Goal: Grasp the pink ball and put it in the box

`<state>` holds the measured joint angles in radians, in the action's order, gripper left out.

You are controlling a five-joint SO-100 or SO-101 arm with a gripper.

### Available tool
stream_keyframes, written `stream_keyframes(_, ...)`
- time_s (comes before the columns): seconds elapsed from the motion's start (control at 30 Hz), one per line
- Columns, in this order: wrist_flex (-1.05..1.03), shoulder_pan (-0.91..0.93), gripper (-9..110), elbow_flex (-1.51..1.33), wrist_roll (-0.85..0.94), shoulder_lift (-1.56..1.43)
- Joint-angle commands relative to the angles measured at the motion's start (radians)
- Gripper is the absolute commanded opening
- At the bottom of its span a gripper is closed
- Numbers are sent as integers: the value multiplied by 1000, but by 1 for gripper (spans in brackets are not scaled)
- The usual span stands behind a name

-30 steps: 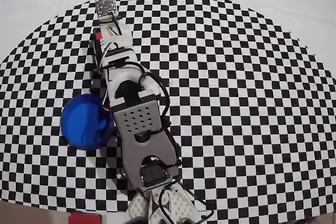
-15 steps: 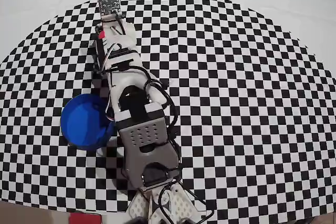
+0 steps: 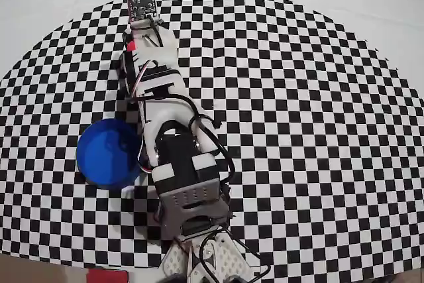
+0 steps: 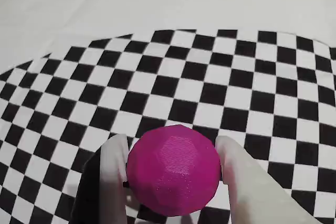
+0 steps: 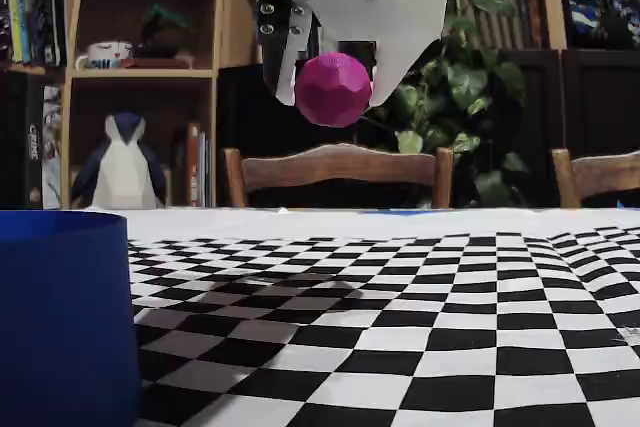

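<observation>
- Wrist view alone shows the grip closely: the pink ball (image 4: 174, 170) sits between two pale fingers (image 4: 113, 182), one pressed to each side, so the jaws are clamped on the pink ball.
- Behind the ball in that view lies the checkered cloth (image 4: 210, 77) on the counter, ending in plain white further off.
- Fixed view gives the height, which the others do not: the gripper (image 5: 330, 72) hangs well above the counter (image 5: 420, 327) with the ball (image 5: 333, 89) held in the air, clear of the cloth.
- Nearest that camera, at lower left, stands the box (image 5: 65, 317), blue and well apart from the ball; chairs and shelves stand behind.
- Overhead view hides the ball under the arm (image 3: 173, 157), which stretches from the lower edge up towards the top left, its wrist board (image 3: 142, 5) at the far end.
- The box (image 3: 106, 153) lies just left of the arm's middle in the overhead view.
- Compared with a second ago, the arm reaches slightly further up the overhead view; the box has not moved.
</observation>
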<state>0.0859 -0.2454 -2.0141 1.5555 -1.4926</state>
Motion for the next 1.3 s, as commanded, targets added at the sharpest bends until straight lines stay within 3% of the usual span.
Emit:
stream_keyframes(0.0,-3,2,0,-34,6,-112)
stream_keyframes(1.27,-3,-55,0,-471,0,-609)
